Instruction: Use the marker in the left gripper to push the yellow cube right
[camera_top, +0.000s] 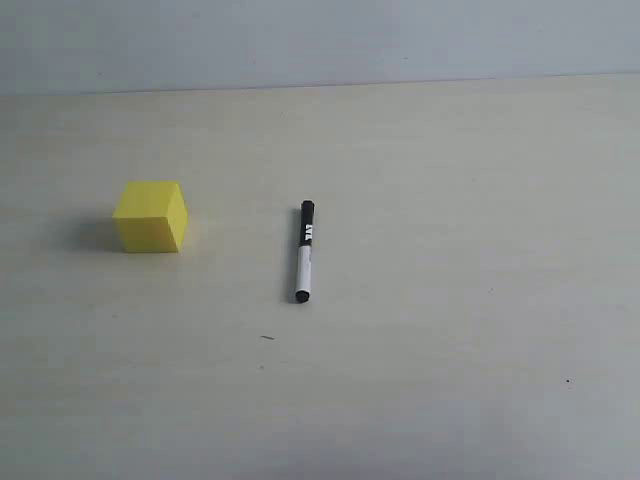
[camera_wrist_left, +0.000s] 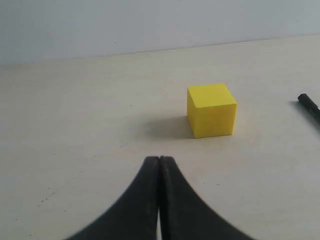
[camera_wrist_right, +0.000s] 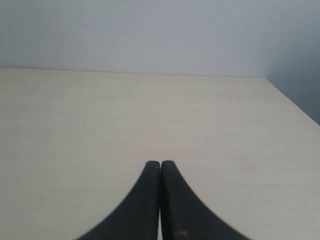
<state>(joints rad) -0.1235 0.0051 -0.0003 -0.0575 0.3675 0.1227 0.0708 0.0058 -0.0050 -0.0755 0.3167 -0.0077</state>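
closest to the left wrist lens: black two-fingered left gripper (camera_wrist_left: 159, 159), jaws pressed flat together, nothing between them. so the pen is not in hand yet.

ahead of those jaws, sitting square on the pale wooden table (camera_top: 450, 140): small matte bright yellow cube (camera_top: 150, 216), well clear of the fingertips.

right of the cube in the exterior view, well apart from it: slim marker (camera_top: 304, 252) with a white and black barrel, white lettering on the black part and black ends. it lies flat, long axis running almost straight away from that camera, roughly side-on to the cube. the left wrist view catches only one black end of it at the frame edge.

black right gripper (camera_wrist_right: 160, 162): jaws likewise closed on nothing, facing bare tabletop only; neither cube nor marker in its view.

judgement: neither arm shows in the exterior view, but the left one faces both objects, so it reads as nearer. key relation: the marker lies on the cube's right, the side the cube must travel toward. it has to be lifted first, then brought round to the cube's left face.
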